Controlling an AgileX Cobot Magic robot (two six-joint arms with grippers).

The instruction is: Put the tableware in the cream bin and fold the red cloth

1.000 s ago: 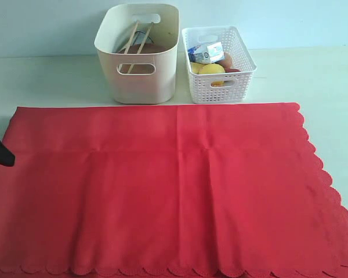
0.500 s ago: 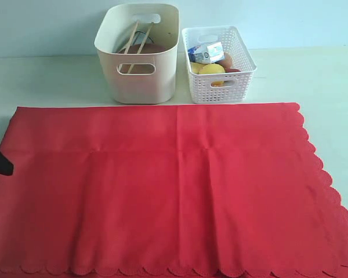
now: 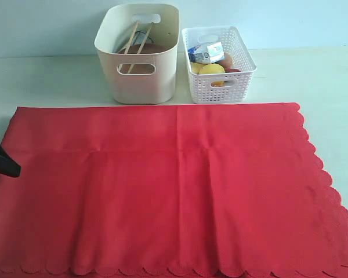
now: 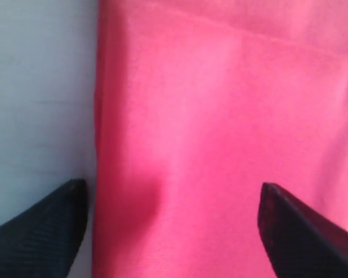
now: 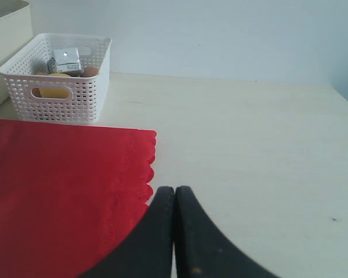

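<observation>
The pale tabletop (image 3: 46,81) carries everything. The large bright red rectangular cloth with scalloped edges (image 3: 162,185) lies spread flat across its near part, not yet folded, just as it lay a second ago. Behind the cloth's far edge stands the tall smooth cream plastic bin (image 3: 140,87). Just beside that bin, on the right in the exterior view, is the smaller white lattice-walled basket (image 3: 220,90). Neither has shifted.

Inside the bin I can see the round brown plate (image 3: 151,47) and two thin wooden chopsticks (image 3: 130,39) leaning against the wall. The basket holds a blue-white milk carton (image 3: 206,52) and a yellow lemon (image 3: 211,69).

My left hand (image 4: 171,186) has slid a little nearer and further in over the cloth's left edge since a second ago. Its fingers are spread wide and hold nothing. One is over bare tabletop, the other over the red fabric. My right hand (image 5: 174,191) has its fingers pressed together, empty, above the cloth's right scalloped edge.
</observation>
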